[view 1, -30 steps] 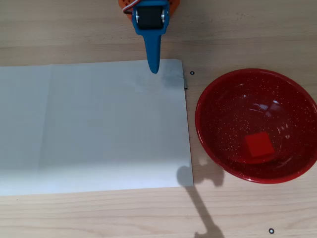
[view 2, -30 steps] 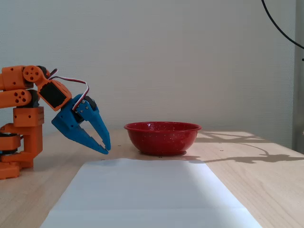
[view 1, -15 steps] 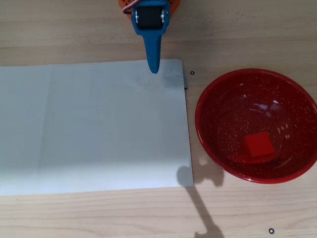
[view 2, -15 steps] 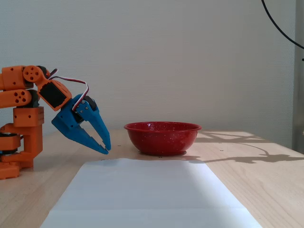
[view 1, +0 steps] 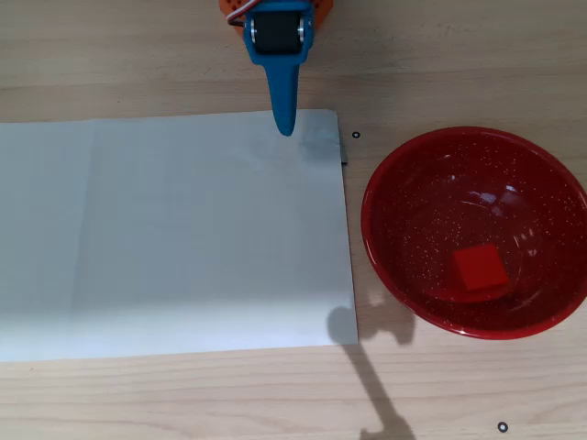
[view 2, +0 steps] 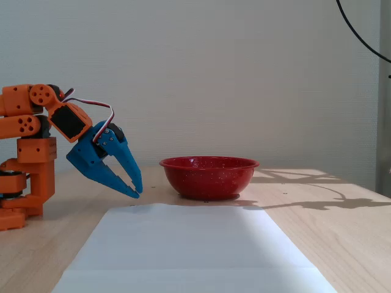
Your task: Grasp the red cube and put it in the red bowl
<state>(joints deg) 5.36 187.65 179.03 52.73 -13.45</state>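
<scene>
A small orange robot arm [view 2: 30,152] stands at one end of a pale wooden table [view 1: 183,55], folded low, with its blue gripper [view 2: 137,190] pointing down and forward. From the side, in the fixed view, the two blue fingers come together at their tips, with only a thin slot between them higher up; the jaws are closed and nothing is held in them. The tips hang just above the far edge of a sheet of white paper [view 1: 183,238] without clearly touching it. From above, in the overhead view, the gripper [view 1: 285,126] shows as a single blue wedge whose point lies over the paper's top edge, close to that sheet's right-hand corner. The red bowl [view 1: 385,183], glossy and finely speckled with white, sits on the bare wood beyond the paper's edge, well apart from the fingertips and to their right in both views. The red cube [view 1: 479,268] rests inside the bowl on its bottom, slightly off centre, on the side farther from the gripper. In the fixed view the red bowl [view 2: 209,177] hides the cube behind its wall.
</scene>
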